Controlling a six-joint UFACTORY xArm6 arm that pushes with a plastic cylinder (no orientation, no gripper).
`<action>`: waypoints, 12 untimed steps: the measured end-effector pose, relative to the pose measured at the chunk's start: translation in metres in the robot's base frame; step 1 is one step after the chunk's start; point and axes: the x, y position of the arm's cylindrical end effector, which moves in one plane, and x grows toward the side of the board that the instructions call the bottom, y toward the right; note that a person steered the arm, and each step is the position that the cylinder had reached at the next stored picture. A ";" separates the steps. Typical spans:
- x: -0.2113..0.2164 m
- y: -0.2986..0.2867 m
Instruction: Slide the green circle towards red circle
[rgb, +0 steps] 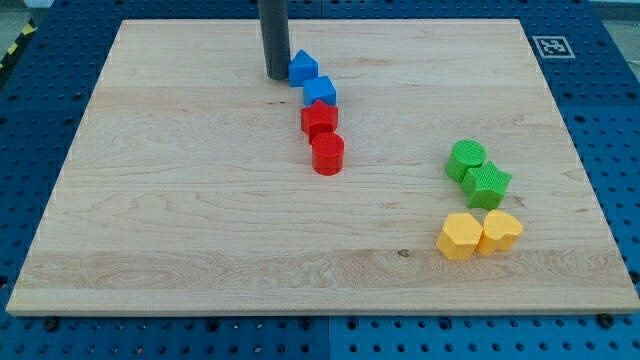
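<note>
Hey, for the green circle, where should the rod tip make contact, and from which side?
No claw here, so it is a push. I would put my tip on the green circle on its right-hand wall, coming from the view's right, since the red circle lies to its left. The green star touches it at lower right, so approach from slightly above that. My tip now sits beside the blue blocks.

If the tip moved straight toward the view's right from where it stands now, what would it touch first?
Almost at once my tip would likely meet the upper blue block, which sits right beside it. The green circle lies far off, lower right.
</note>
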 end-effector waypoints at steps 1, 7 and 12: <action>0.003 0.000; 0.090 0.235; 0.150 0.259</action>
